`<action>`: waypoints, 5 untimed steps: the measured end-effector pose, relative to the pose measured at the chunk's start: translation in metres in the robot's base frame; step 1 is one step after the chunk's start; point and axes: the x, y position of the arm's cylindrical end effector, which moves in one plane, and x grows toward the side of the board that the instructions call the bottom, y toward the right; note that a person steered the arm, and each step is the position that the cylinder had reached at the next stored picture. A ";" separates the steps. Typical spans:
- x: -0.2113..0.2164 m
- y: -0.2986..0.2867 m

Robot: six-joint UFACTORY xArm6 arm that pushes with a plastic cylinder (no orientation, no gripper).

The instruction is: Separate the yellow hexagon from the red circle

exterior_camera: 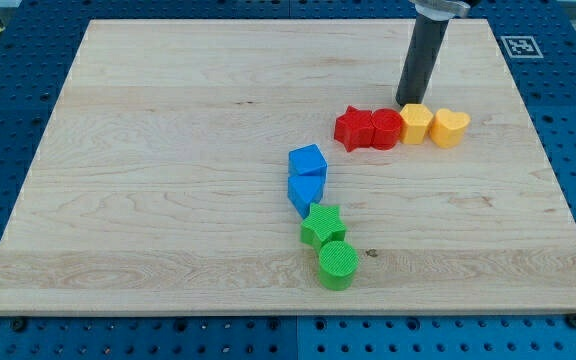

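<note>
Dark rod, no pincer; my tip (407, 104) just above touching yellow plastic hexagon (415, 124) and red plastic circle (386, 129).

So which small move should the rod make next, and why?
Probably a short push toward the view's bottom-right. My tip sits just above the yellow hexagon, near the seam where it touches the red circle. The yellow heart touches the hexagon's other side, so it would likely slide along too.
</note>
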 end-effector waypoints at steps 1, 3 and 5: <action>0.000 0.000; 0.000 0.004; 0.000 -0.004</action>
